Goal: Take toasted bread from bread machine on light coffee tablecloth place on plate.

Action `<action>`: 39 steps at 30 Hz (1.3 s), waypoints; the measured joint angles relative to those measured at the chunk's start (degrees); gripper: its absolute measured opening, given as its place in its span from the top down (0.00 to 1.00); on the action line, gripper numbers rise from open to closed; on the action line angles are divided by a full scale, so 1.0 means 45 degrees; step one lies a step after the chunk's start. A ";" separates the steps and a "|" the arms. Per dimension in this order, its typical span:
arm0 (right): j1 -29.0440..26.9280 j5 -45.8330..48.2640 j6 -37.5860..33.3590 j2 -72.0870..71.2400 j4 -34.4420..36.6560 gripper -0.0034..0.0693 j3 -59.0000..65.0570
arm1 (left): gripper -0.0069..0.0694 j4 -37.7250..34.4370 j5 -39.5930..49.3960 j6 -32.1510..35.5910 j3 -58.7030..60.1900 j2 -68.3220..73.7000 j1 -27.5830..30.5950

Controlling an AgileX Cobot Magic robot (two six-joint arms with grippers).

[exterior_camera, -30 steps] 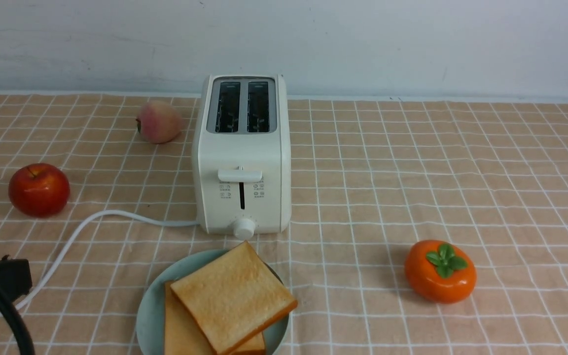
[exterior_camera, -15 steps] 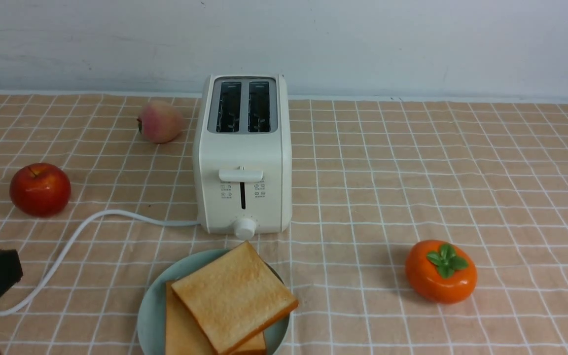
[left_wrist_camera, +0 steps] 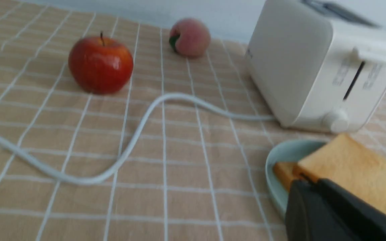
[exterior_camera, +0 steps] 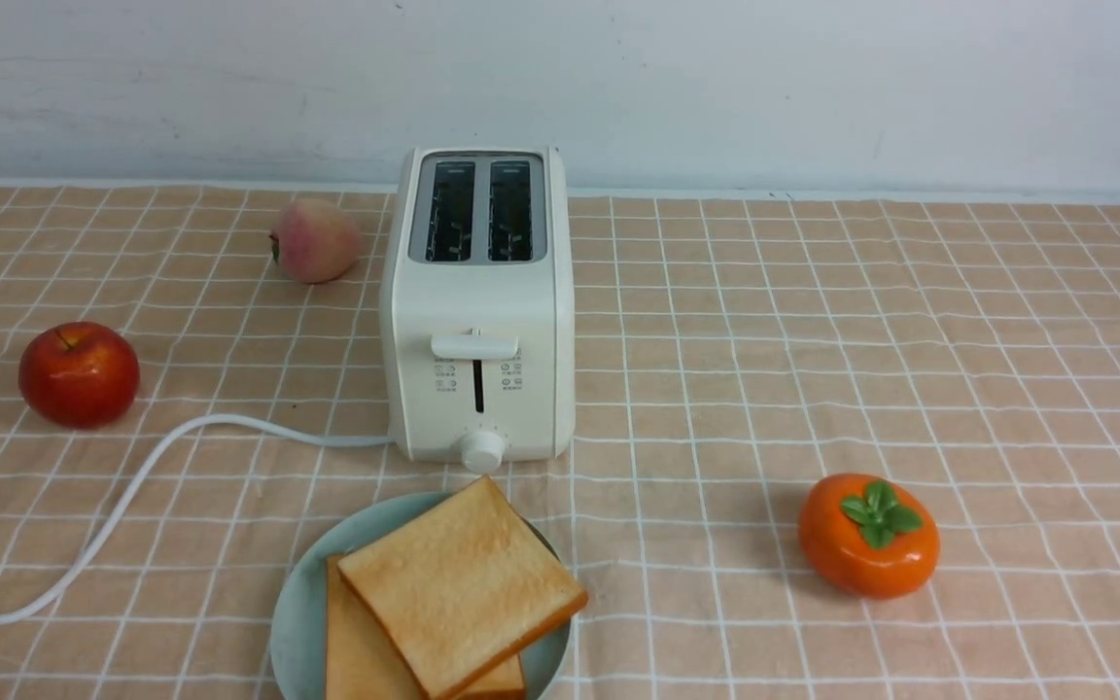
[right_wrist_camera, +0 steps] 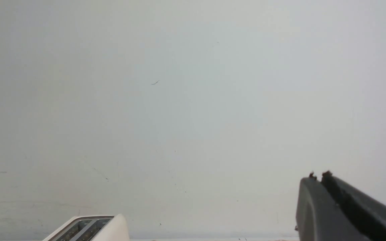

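- Resting stacked on the plate (exterior_camera: 299, 603), just in front of the bread machine (exterior_camera: 478, 301), both slices of toasted bread (exterior_camera: 458, 583) look delivered; we judge the task done.
- We see both slots empty, so little remains beyond keeping clear.
- Our left tool (left_wrist_camera: 333, 214) and right tool (right_wrist_camera: 343, 211) show closed together, holding nothing.
- An apple (exterior_camera: 79, 374), peach (exterior_camera: 314, 240), persimmon (exterior_camera: 868, 535) and cord (exterior_camera: 132, 496) dot the light coffee tablecloth (exterior_camera: 861, 340) on the tabletop; nothing blocks the way.

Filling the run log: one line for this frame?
toast: both slices on plate | toaster: slots empty | left gripper: shut | right gripper: shut
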 joint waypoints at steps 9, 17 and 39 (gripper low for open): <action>0.0000 0.0021 0.0000 0.0000 -0.0038 0.91 0.0000 | 0.87 0.0003 0.1264 0.0000 0.0056 0.0000 0.0000; 0.0000 0.0021 0.0000 0.0000 -0.0038 0.90 0.0000 | 0.86 0.0003 0.1279 0.0000 0.0056 0.0000 0.0000; 0.0000 -0.0301 -0.1443 0.0000 0.2089 0.86 0.0053 | 0.82 0.0003 0.1291 0.0000 0.0056 0.0000 0.0000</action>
